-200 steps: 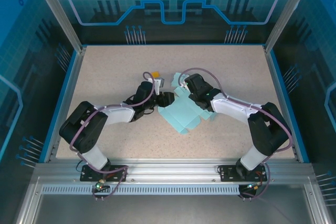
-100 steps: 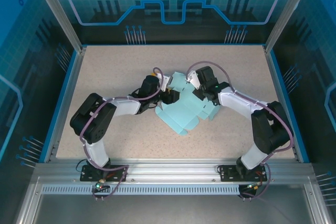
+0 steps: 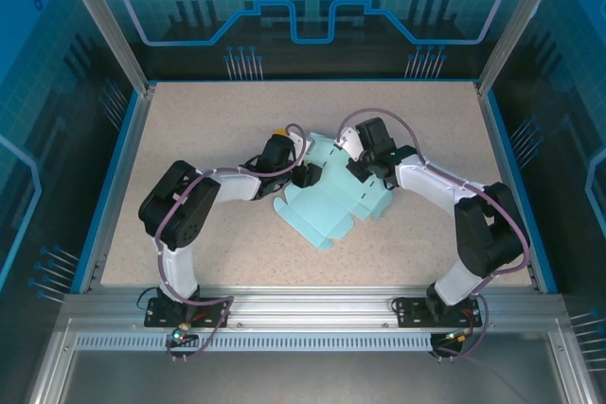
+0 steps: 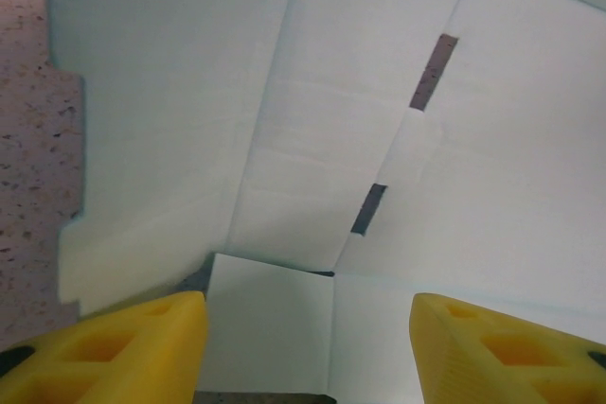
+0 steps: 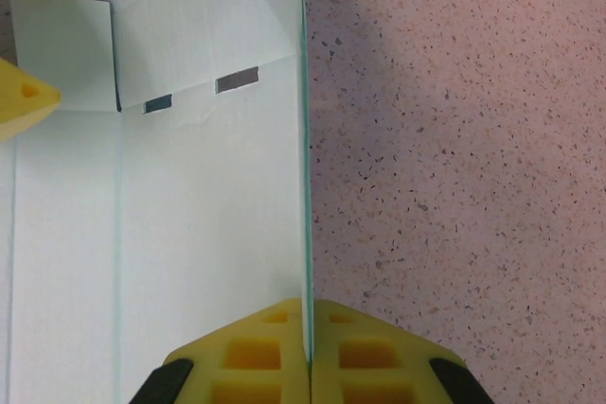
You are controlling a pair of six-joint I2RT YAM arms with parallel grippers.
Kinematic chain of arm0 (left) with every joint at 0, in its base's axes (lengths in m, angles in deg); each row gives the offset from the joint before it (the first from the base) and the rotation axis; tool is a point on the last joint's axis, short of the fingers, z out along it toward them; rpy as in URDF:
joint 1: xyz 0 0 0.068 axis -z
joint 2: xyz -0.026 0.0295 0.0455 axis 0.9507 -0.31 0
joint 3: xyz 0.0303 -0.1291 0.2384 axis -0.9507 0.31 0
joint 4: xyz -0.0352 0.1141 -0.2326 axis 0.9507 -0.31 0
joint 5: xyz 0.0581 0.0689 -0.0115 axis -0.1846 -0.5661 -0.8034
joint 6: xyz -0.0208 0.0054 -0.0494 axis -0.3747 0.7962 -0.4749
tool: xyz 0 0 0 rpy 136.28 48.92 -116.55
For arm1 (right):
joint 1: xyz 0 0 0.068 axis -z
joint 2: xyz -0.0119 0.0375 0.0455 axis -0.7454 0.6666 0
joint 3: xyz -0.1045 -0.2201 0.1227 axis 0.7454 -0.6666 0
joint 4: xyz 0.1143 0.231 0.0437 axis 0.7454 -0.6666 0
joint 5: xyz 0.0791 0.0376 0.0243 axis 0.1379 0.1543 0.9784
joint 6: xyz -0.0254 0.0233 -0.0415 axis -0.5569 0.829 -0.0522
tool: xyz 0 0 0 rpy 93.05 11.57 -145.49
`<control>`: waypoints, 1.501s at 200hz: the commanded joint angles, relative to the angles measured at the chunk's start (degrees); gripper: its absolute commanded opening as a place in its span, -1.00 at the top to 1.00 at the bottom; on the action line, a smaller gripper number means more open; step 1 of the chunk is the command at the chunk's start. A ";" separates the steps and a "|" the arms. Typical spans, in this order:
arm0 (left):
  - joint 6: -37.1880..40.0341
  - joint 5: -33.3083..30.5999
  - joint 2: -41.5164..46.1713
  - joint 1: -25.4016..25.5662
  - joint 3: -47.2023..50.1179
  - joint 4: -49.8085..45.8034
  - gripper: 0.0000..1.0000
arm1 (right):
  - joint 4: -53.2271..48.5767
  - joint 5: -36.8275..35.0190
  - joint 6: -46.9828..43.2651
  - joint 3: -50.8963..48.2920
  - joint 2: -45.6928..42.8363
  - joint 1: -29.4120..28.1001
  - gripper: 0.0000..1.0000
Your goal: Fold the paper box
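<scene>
The paper box [image 3: 327,203] is a light blue card cut-out with slots, lying partly folded in the middle of the table. My right gripper [image 3: 364,169] is shut on the edge of one panel [image 5: 208,215], which it holds upright; in its wrist view the right gripper [image 5: 309,352] has both yellow pads pressed on the thin card edge. My left gripper [image 3: 309,175] stands open at the card's left side. In the left wrist view the left gripper [image 4: 308,347] has its yellow fingers [image 4: 123,347] wide apart with a small flap [image 4: 270,319] lying between them, untouched.
A tiny orange bit [image 3: 278,128] lies just behind the left gripper. The speckled table [image 3: 208,120] is ringed by a blue rim [image 3: 114,186] and metal posts. The left gripper's fingertips [image 5: 24,101] show at the top left of the right wrist view.
My left gripper has come down lower at the card's left side and opened a little. The right gripper has turned almost in place with its panel. The card has shifted left.
</scene>
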 commanded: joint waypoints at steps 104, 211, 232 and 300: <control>-1.20 4.90 -1.01 -0.26 -1.26 -1.61 -0.14 | -1.84 1.81 1.73 1.85 0.26 0.34 0.93; -5.07 10.74 4.02 0.11 3.54 3.56 -0.04 | -2.37 1.09 2.24 2.46 0.90 0.31 0.95; -5.22 10.42 4.39 0.49 4.37 3.83 -0.04 | -2.59 0.94 2.30 2.56 1.05 0.34 0.95; -4.05 3.80 5.53 0.71 6.19 2.96 -0.12 | -3.08 1.09 2.34 2.82 1.14 0.40 0.95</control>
